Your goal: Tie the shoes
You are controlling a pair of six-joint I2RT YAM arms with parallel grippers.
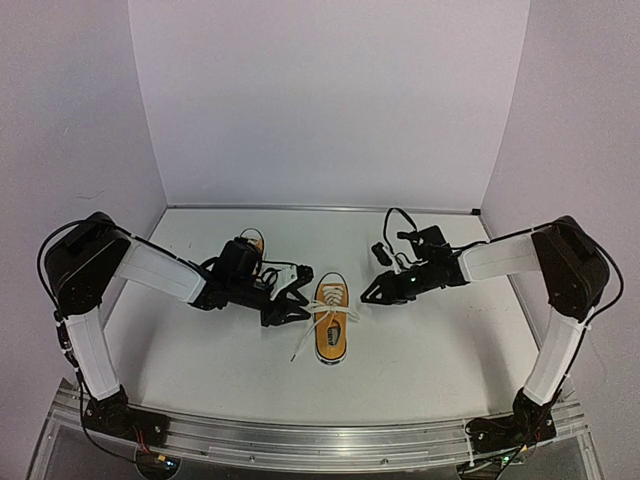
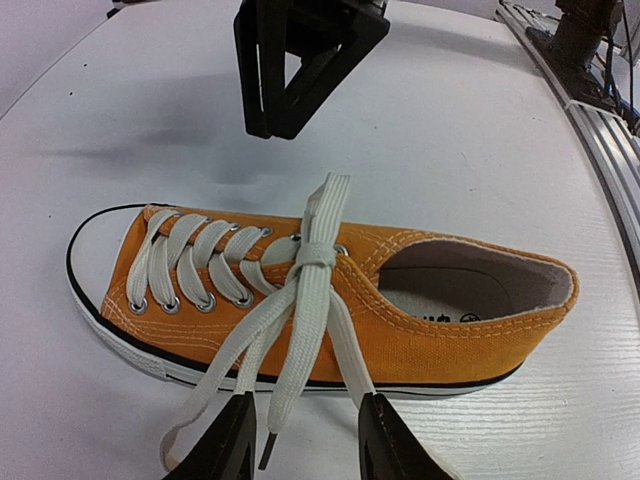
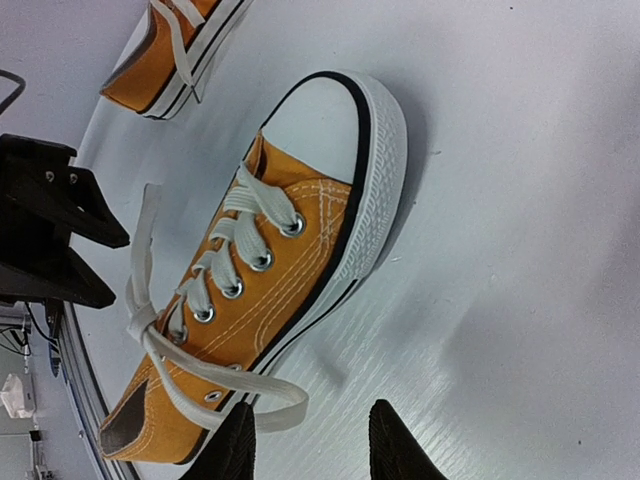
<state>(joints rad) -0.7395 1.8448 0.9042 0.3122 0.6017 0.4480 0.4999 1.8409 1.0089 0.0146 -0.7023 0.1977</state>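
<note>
One orange-yellow shoe (image 1: 331,320) with white laces lies mid-table, toe pointing away from the arm bases. Its laces cross in a knot (image 2: 315,252). Loose lace ends (image 2: 290,350) trail toward my left gripper (image 2: 305,450), which is open with one lace end lying between its fingers (image 2: 232,445). A lace loop (image 3: 275,395) lies on the shoe's other side, just by my open right gripper (image 3: 310,455). In the top view the left gripper (image 1: 292,303) and right gripper (image 1: 370,293) flank the shoe. The second shoe (image 1: 252,240) sits behind the left arm and also shows in the right wrist view (image 3: 175,45).
White walls close in the table (image 1: 430,350) at the back and on both sides. An aluminium rail (image 1: 320,440) runs along the near edge. A black cable (image 1: 398,225) loops above the right wrist.
</note>
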